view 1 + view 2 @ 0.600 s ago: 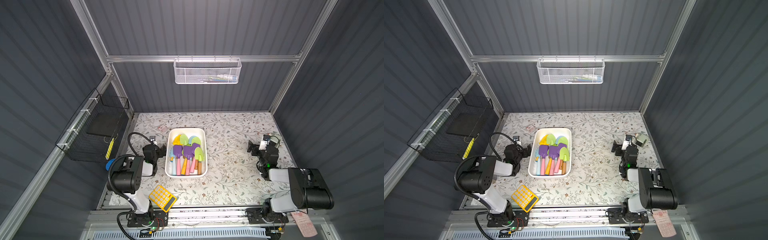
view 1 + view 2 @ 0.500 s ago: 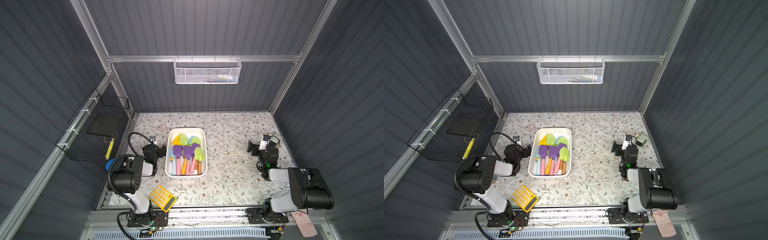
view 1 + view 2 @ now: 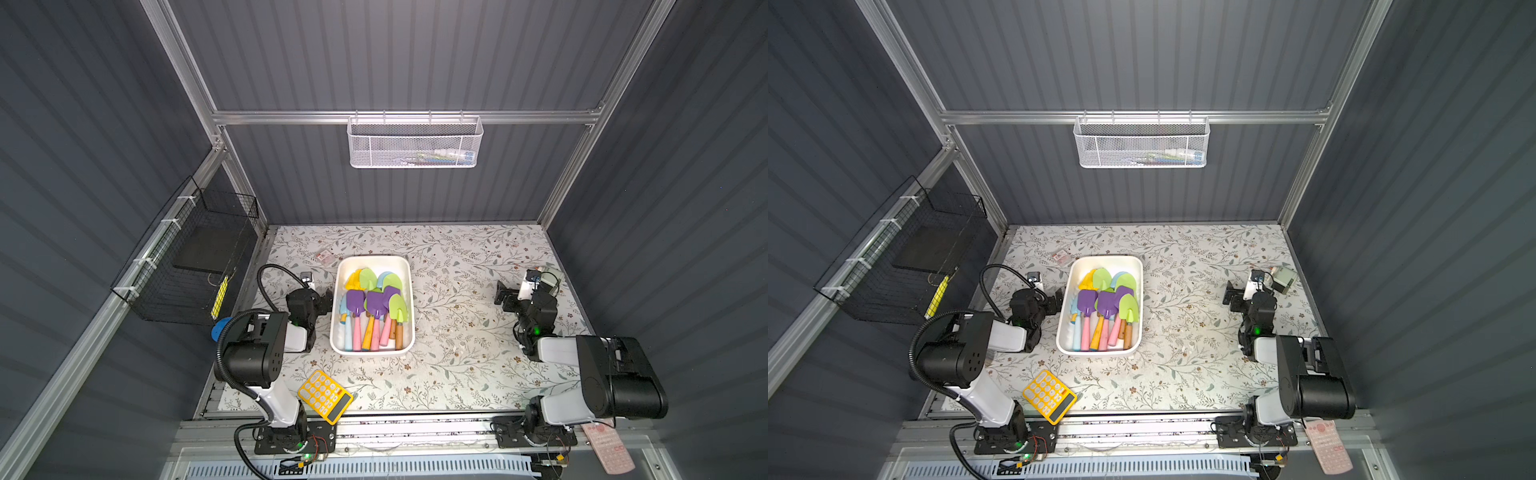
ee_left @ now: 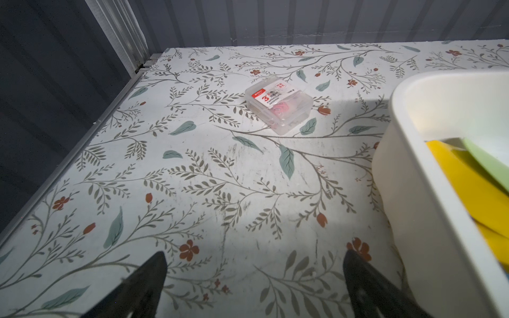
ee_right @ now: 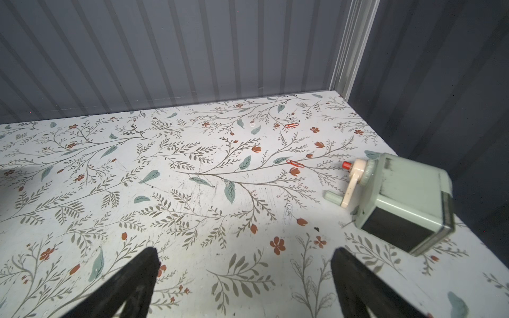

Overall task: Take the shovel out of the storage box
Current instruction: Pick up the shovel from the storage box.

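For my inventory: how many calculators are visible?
2. The yellow calculator lies at the table's front edge, near the left arm's base; the pink calculator lies off it, past the right arm's base. More may be hidden.

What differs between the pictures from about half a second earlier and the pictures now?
Nothing has visibly changed. The left gripper and the right gripper stay open and empty at their places on the table. The shovels lie in the storage box as before.
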